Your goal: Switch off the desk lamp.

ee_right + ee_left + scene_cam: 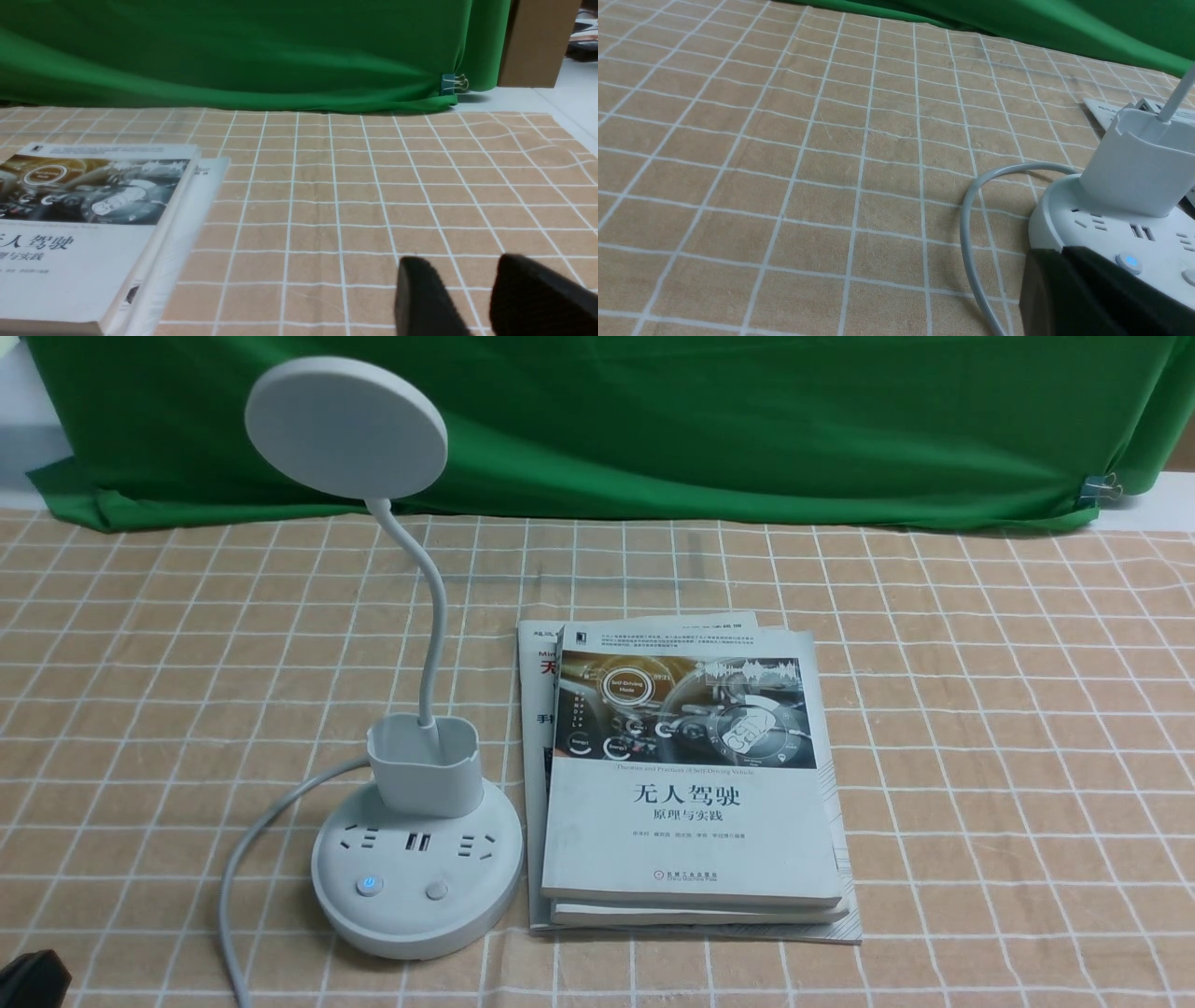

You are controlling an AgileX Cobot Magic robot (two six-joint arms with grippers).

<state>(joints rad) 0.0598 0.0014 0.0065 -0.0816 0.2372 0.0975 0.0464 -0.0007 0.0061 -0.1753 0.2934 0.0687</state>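
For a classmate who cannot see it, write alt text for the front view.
A white desk lamp stands on a tan checked tablecloth, one button on its round base glowing blue. A stack of books lies just to its right, with a green cloth hanging behind.

From between our arms, the front view looks forward and slightly down across the checked tablecloth [980,709] to the green backdrop [709,420]. Our left wrist view sits low and close beside the desk lamp [1125,205] base, facing across the cloth. Our right wrist view, equally low, faces the backdrop. It shares the stacked books [88,224] with the front view.
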